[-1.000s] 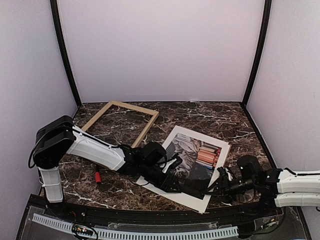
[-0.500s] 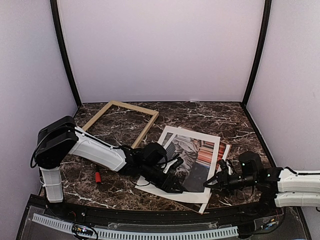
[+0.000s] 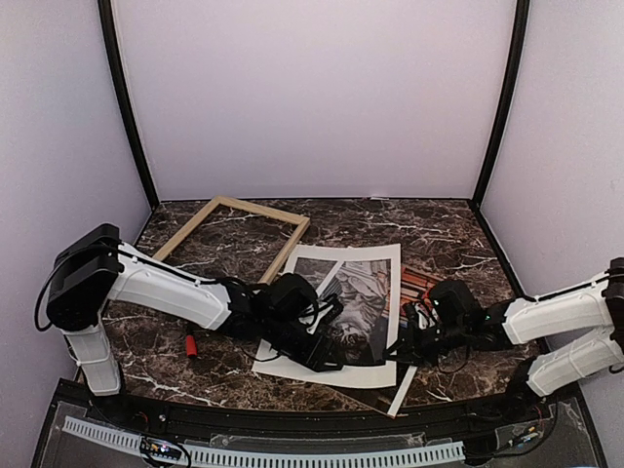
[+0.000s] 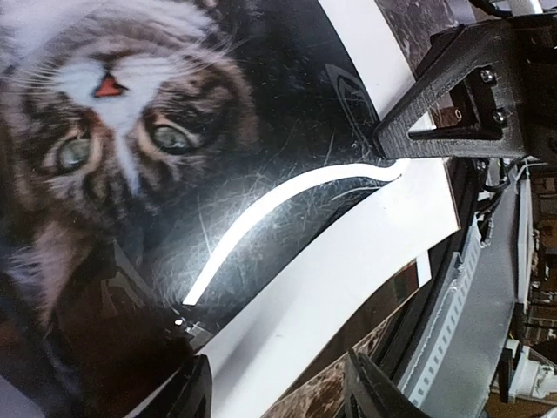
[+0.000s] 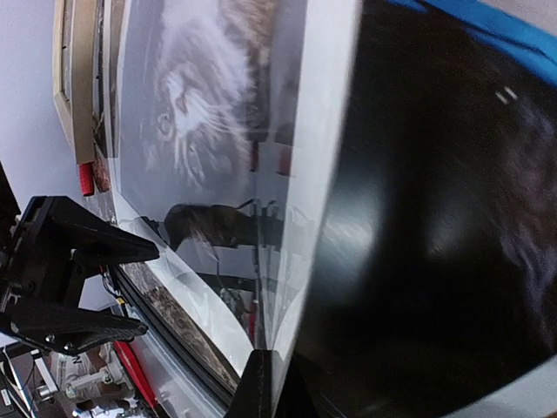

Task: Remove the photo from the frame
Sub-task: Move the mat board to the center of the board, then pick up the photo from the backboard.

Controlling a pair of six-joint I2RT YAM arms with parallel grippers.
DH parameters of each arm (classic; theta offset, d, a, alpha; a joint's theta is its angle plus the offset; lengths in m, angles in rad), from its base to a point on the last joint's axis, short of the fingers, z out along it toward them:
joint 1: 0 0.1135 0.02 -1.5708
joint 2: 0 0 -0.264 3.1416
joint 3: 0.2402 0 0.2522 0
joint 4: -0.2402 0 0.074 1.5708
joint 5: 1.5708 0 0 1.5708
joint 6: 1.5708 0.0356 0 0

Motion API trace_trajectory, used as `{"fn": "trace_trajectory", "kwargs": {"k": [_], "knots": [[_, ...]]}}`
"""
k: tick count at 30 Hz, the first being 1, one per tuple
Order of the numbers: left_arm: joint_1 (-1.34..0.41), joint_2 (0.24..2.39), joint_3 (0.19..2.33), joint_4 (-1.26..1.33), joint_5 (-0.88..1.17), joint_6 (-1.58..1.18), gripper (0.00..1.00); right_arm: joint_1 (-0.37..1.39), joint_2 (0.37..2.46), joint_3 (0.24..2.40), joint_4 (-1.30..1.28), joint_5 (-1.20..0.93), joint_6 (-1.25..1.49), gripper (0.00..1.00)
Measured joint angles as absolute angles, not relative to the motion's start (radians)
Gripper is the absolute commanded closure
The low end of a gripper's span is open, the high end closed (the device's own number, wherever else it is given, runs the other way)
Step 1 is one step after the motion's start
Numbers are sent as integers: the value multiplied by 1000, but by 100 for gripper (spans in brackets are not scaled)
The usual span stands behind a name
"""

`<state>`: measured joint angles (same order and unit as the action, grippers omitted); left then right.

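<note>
Now the clear white-bordered sheet over the glossy rectangular photo of a grey tabby cat [image 3: 363,285] is lying squarer than a second ago on the dark veined marble table [image 3: 439,229], just beside the thin light-wood rectangular frame [image 3: 263,209] at its ten o'clock. The right gripper [image 3: 408,334], reaching further inward than before, is pinching the curling three-o'clock margin with closed fingers, while the left gripper [image 3: 330,346] is stooping over the six-o'clock margin, fingers spread apart.
</note>
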<state>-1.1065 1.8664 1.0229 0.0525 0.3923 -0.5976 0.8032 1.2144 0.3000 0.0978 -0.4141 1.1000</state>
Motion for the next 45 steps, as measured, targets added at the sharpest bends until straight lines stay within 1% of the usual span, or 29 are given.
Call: {"fn": "trace_trajectory", "kwargs": {"k": [5, 9, 12, 14, 17, 19, 20, 21, 23, 27, 32, 37, 40, 45], "knots": [[-1106, 1719, 1017, -74, 273, -579, 46, 803, 1363, 476, 73, -385, 1040, 100], [-1106, 1594, 1017, -124, 205, -558, 45, 778, 1491, 628, 17, -332, 994, 100], [-1106, 1547, 1016, -143, 177, -530, 45, 743, 1603, 751, -26, -306, 957, 100], [-1105, 1537, 1012, -153, 170, -506, 44, 720, 1676, 842, -70, -290, 923, 84], [-1111, 1537, 997, -167, 168, -450, 39, 693, 1746, 973, -171, -250, 864, 48], [-1130, 1537, 989, -175, 158, -392, 36, 679, 1744, 1009, -236, -217, 831, 30], [-1142, 1537, 988, -175, 152, -364, 34, 673, 1731, 1011, -265, -202, 818, 23], [-1164, 1537, 988, -173, 136, -321, 33, 666, 1710, 1011, -304, -184, 801, 19], [-1201, 1537, 988, -155, 107, -236, 31, 656, 1661, 1004, -373, -153, 785, 13], [-1283, 1553, 987, -84, 75, -73, 29, 632, 1499, 966, -503, -68, 752, 11], [-1398, 1644, 984, 79, 41, 196, 28, 590, 1353, 895, -605, 57, 751, 13], [-1477, 1786, 1000, 213, 64, 383, 32, 540, 1315, 815, -659, 124, 761, 14], [-1496, 1885, 1063, 242, 79, 461, 34, 533, 1302, 792, -663, 136, 762, 14], [-1498, 2009, 1188, 259, 81, 534, 42, 529, 1276, 755, -648, 135, 762, 14]]}}
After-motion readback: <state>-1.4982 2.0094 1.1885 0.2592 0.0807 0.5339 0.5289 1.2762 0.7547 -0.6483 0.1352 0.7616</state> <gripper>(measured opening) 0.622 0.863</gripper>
